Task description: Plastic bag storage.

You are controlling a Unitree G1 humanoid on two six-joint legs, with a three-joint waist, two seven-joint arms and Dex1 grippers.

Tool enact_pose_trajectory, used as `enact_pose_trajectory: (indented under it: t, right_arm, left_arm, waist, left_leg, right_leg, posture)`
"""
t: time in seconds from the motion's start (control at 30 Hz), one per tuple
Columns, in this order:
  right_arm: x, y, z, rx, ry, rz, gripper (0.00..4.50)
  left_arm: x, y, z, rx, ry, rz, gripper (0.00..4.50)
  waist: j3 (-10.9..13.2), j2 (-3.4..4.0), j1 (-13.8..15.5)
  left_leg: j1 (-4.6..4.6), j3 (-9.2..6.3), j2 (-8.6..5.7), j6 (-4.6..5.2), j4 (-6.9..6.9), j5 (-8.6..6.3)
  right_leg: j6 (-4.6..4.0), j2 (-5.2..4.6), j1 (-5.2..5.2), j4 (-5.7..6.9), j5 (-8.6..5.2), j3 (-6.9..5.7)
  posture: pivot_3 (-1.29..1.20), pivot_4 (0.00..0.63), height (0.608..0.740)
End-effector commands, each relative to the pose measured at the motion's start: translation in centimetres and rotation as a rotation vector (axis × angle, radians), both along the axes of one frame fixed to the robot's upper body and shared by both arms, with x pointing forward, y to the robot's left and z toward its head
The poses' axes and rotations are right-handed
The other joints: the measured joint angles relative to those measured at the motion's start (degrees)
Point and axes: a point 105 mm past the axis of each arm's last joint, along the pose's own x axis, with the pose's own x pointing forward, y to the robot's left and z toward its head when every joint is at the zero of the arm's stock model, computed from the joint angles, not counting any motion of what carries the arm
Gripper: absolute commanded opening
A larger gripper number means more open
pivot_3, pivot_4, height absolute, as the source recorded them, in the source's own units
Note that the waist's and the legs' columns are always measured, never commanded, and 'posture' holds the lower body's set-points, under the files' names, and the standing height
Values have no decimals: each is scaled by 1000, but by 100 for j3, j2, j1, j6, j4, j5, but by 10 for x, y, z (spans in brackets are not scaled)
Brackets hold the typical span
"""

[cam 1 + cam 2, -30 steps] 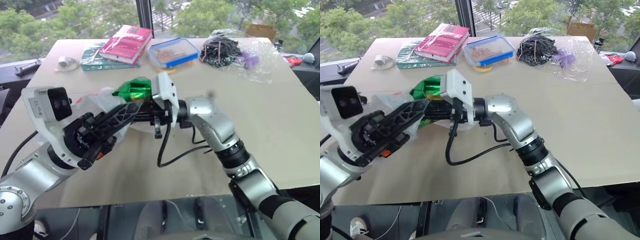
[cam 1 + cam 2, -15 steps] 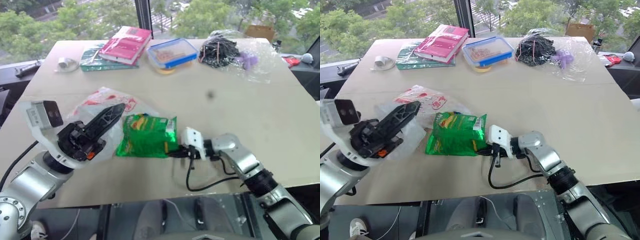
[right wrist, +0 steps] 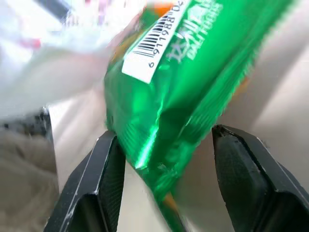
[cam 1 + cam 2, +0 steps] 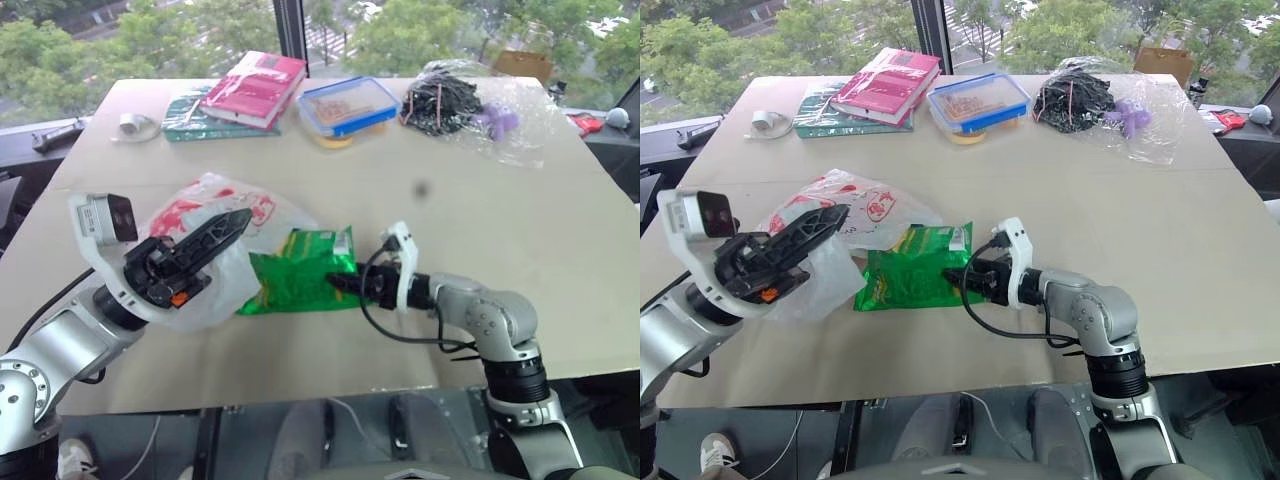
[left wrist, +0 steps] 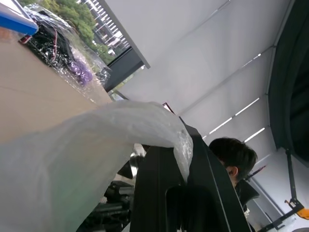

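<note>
We see the thin, crinkly translucent-white plastic bag with red print lying crumpled on the matte beige table, near its left front. Our left gripper has its black fingers pinched together on a fold of that film. Just beside it lies a shiny green foil snack packet, flat and creased. Our right gripper has its fingers spread apart around the packet's corner; contact is hard to make out.

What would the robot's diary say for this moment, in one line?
left end effector: shut on plastic bag | right end effector: open around snack packet | packet: on table
</note>
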Motion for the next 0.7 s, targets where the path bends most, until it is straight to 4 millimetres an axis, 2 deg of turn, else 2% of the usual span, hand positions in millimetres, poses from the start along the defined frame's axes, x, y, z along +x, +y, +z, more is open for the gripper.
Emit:
enact_pose_trajectory:
  t: [0.03,0.07,0.1,0.13,0.27,0.3,0.43,0.63,0.7]
  right_arm:
    - [0,7,11,11,-19,19,2774]
    - [0,8,10,1,-25,18,2774]
    - [-1,10,10,1,-32,25,2264]
    - [-2,11,12,6,-40,36,2189]
    - [-14,15,25,55,-118,115,331]
    - [-17,15,32,90,-134,135,36]
    - [-18,15,57,210,-167,155,36]
    - [-28,14,77,315,-177,215,36]
    - [-30,16,77,304,-177,233,36]
  left_arm:
    - [-3,-3,5,7,-27,-32,0]
    - [-3,-4,6,11,-31,-38,0]
    - [-4,-5,6,16,-36,-44,0]
    - [-5,-5,7,18,-39,-47,0]
    - [-11,-9,10,15,-57,-59,0]
    - [-14,-11,11,16,-65,-69,0]
    - [-19,-15,13,23,-86,-83,0]
    - [-22,-19,21,9,-137,-83,0]
    - [-22,-21,24,6,-154,-88,0]
  waist:
    - [0,0,-8]
    - [0,0,-8]
    - [0,0,-8]
    - [0,0,-8]
    - [0,0,-8]
    - [0,0,-7]
    - [0,0,-8]
    - [1,1,-6]
    - [0,0,-6]
  left_leg:
    - [0,0,0,0,-1,0]
    - [0,1,-1,0,-3,0]
    - [0,1,-1,0,-4,0]
    - [-1,1,-1,1,-5,0]
    - [-2,1,-1,1,-5,0]
    - [-3,1,-1,1,-5,0]
    - [-2,0,1,1,-5,0]
    - [-2,0,1,1,-5,-1]
    - [-4,0,1,1,-5,-1]
  right_leg:
    - [0,0,0,0,0,0]
    - [0,0,-1,-1,0,1]
    - [0,1,-1,-2,0,1]
    - [0,1,-1,-2,0,1]
    - [0,1,-2,-4,0,1]
    - [0,0,-1,-4,0,1]
    - [0,1,-1,-4,0,0]
    - [0,2,-1,-4,0,0]
    - [0,0,-1,-5,0,0]
  posture:
    - [0,150,740]
    - [0,150,740]
    - [0,150,740]
    - [0,150,740]
    - [0,150,740]
    - [0,150,740]
    - [0,150,740]
    - [0,150,740]
    - [0,150,740]
